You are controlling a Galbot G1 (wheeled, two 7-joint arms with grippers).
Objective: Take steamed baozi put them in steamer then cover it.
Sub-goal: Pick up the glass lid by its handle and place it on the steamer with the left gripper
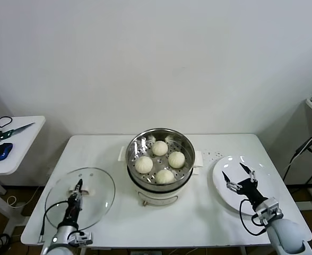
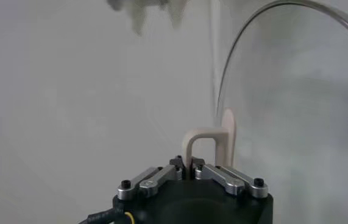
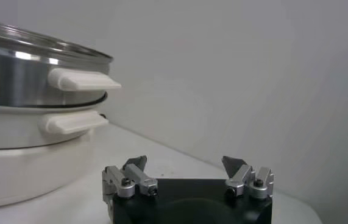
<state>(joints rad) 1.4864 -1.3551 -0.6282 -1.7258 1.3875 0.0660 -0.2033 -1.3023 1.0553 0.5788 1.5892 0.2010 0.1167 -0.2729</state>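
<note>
All four cream-white round dough buns [image 1: 159,147] are sitting in the shiny round steel steamer [image 1: 183,139]. My left claw [image 1: 78,187] is pinching the white handle [image 2: 209,141] of the round clear glass lid [image 1: 100,183]; covering is remaining. My right claw [image 1: 240,176] is waiting wide open over the flat white plate [image 1: 219,183].

A white rectangular table [image 1: 209,218] carried a shiny stainless-steel steamer [image 1: 160,183] on its white base at centre, a round transparent glass cover [image 1: 100,188] lying flat near the left front corner, and a flat white plate [image 1: 227,202] at right.

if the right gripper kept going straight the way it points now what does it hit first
Probably nothing close: the right gripper, jaws open over the white plate, points toward the table's back edge; the steamer sits off to one side, though depth is unclear.
</note>
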